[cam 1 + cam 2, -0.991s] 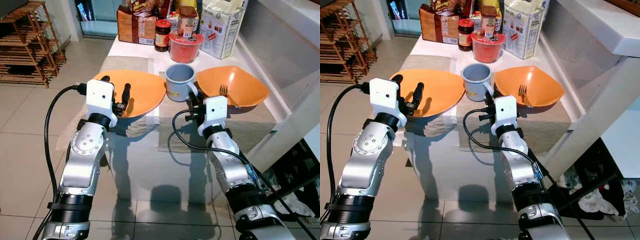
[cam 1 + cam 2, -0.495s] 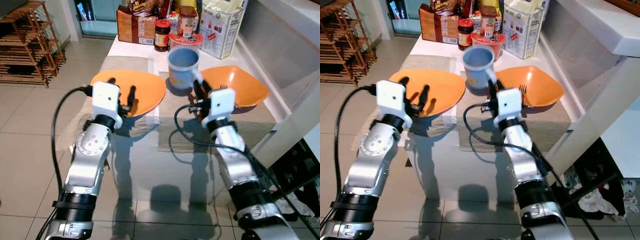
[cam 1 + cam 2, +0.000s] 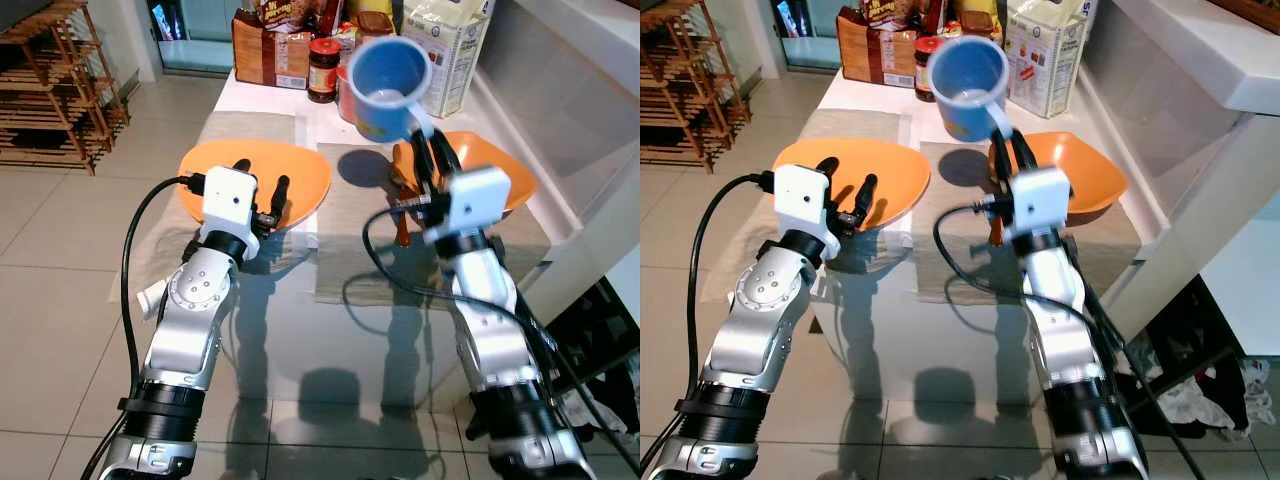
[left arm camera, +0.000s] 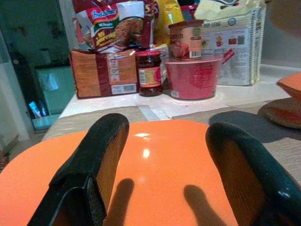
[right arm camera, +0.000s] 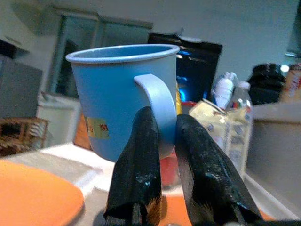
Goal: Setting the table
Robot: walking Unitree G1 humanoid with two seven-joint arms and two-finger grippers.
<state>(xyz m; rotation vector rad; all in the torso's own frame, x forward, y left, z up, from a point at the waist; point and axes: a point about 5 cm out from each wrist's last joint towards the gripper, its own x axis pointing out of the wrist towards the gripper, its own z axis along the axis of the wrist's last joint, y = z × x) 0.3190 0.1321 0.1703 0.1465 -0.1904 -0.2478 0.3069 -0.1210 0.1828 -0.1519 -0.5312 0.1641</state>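
Note:
A blue mug (image 3: 385, 85) hangs in the air above the table, tilted toward me. My right gripper (image 3: 428, 150) is shut on its handle (image 5: 157, 110). The mug's shadow falls on the beige placemat (image 3: 350, 230) below. An orange plate (image 3: 250, 180) sits on the left mat, and my left gripper (image 3: 262, 192) stands open over its near rim, holding nothing. An orange bowl (image 3: 500, 170) lies on the right, mostly behind my right arm.
Groceries crowd the table's far end: a noodle packet (image 4: 113, 23), a brown box (image 3: 272, 55), a jar (image 3: 323, 70), a red tub (image 4: 193, 77) and a white bag (image 3: 450, 50). A wooden rack (image 3: 55, 90) stands at the left. A white counter (image 3: 590, 110) borders the right.
My right gripper has lifted the blue mug off the table, raising it higher and tipping it toward me. The left gripper shifted slightly right over the plate.

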